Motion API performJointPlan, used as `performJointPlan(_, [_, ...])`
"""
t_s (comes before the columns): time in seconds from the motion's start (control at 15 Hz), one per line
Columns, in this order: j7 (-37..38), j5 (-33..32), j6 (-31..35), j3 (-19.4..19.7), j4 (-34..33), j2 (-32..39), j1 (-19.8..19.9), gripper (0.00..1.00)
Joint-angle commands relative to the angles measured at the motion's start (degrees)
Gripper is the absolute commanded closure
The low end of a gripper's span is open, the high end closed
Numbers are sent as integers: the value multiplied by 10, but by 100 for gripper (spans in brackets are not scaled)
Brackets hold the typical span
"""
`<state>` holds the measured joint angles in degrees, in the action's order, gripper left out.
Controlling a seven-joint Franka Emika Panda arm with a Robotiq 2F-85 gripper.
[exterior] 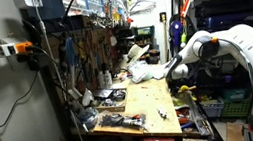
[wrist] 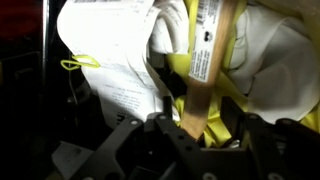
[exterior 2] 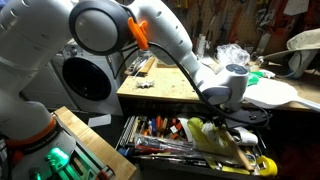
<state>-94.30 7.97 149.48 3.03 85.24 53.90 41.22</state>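
Wooden stick (wrist: pixel 205 60), one, in one claw (wrist: pixel 197 128)

Wooden strip (wrist: pixel 205 60) (labelled) between the tool's (wrist: pixel 200 128) jaws — white printed bag (wrist: pixel 115 70) beside

1. In an exterior view the camera stands well back in the workshop, higher than the light wooden tabletop (exterior: pixel 137 107). It looks along the tool-hung wall (exterior: pixel 94 25), and the white robot arm (exterior: pixel 235 49) enters from the picture's right.
2. In an exterior view the camera sits close beside the white robot arm (exterior 2: pixel 110 25). It looks past the arm and over an open drawer of tools (exterior 2: pixel 185 145) toward the tabletop (exterior 2: pixel 170 88).
3. The wrist view looks along the hand (wrist: pixel 195 135) at very close range. A pale wooden strip (wrist: pixel 205 50) and white bags (wrist: pixel 115 60) fill it.
4. Both exterior views share the tabletop, arm and hand.
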Motion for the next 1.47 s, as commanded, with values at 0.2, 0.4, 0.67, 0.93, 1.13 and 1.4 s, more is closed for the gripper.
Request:
performJointPlan(0.2, [17, -27, -40, 1, -35, 22, 1, 60])
performJointPlan(0.4, [20, -29, -46, 3, -43, 29, -1, 56])
performJointPlan(0.67, [22, -31, -53, 1, -54, 36, 0, 69])
performJointPlan(0.93, [21, -30, -58, -1, -56, 34, 4, 97])
performJointPlan(1.13, [13, -25, -61, -6, -51, 26, 13, 93])
performJointPlan(1.4, [-13, -16, -76, -25, -48, 18, 35, 93])
